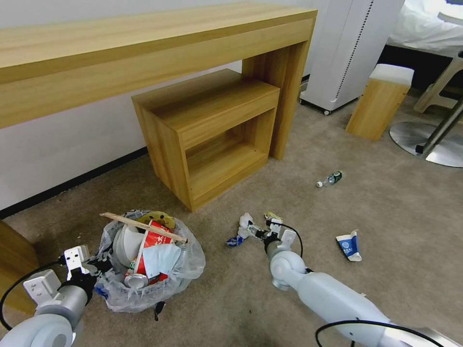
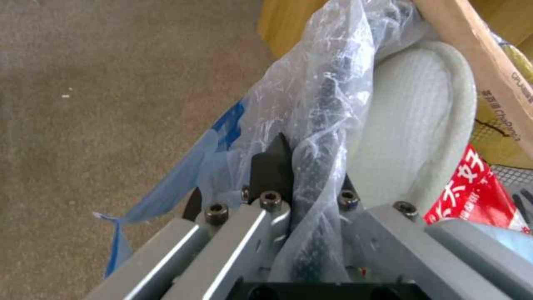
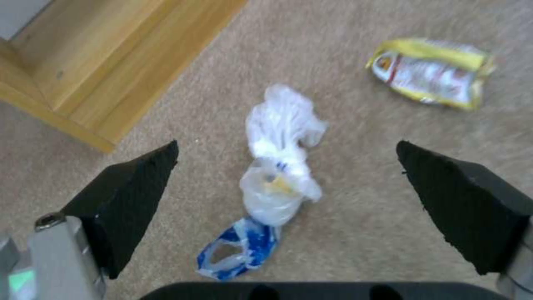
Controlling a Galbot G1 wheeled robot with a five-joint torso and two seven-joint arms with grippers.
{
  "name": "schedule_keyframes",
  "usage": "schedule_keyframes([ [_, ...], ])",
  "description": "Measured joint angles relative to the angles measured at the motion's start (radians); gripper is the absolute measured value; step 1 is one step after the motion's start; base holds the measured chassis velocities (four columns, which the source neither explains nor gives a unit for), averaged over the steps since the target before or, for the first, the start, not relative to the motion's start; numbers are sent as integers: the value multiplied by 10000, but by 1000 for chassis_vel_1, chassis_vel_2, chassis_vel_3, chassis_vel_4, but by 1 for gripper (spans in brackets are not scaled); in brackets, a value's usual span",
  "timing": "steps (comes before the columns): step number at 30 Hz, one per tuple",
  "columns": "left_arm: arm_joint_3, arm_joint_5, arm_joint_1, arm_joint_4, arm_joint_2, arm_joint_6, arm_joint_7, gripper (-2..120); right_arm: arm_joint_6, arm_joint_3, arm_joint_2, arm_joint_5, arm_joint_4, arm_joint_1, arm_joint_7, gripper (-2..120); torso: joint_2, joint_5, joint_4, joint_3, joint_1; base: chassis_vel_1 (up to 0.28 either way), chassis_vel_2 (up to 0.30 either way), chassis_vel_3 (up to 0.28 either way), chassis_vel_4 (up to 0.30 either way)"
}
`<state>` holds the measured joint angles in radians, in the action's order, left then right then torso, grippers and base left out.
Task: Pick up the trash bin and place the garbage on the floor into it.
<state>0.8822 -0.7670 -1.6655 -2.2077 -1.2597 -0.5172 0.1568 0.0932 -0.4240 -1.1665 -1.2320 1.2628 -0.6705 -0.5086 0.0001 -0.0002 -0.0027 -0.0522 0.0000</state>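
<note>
Now my left end effector (image 2: 300, 183) pinches the trash bin (image 1: 144, 270) rim through its bag, keeping it beside the litter; my right end effector (image 3: 289, 196) hangs spread over a crumpled white wrapper (image 3: 280, 166) on the floor (image 1: 386, 202), fingers straddling it

The left end effector (image 1: 94, 270) is held low at the robot's left, its fingers (image 2: 272, 166) pinched together. The right end effector (image 3: 289, 183) is stretched forward and down, its fingers (image 3: 139, 187) spread wide apart.
</note>
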Motion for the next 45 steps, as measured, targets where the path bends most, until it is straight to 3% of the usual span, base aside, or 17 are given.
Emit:
schedule_keyframes([
  [9,-65,-11,-8,-87,35,6,-13,1,-10,-26,-1279,244,-2376,322,541,100,0,2,0,0,0,0,0,0,0],
  [18,-166,-52,17,-83,141,8,-75,1,54,142,-1582,487,-3235,428,872,100,0,0,-1,0,0,0,0,0,0],
  [31,-259,-88,8,-145,101,70,-162,1,-176,-233,-2225,632,-4706,1253,1481,89,-1,1,1,0,0,0,0,0,0],
  [38,-269,-104,-63,-305,51,110,-234,1,-246,-362,-2564,778,-5369,1441,1783,71,-1,2,1,0,0,0,0,0,0],
  [45,-298,-128,-66,-409,24,121,-253,1,-269,-449,-2654,997,-5792,1471,2087,43,0,1,0,1,0,0,0,0,0],
])
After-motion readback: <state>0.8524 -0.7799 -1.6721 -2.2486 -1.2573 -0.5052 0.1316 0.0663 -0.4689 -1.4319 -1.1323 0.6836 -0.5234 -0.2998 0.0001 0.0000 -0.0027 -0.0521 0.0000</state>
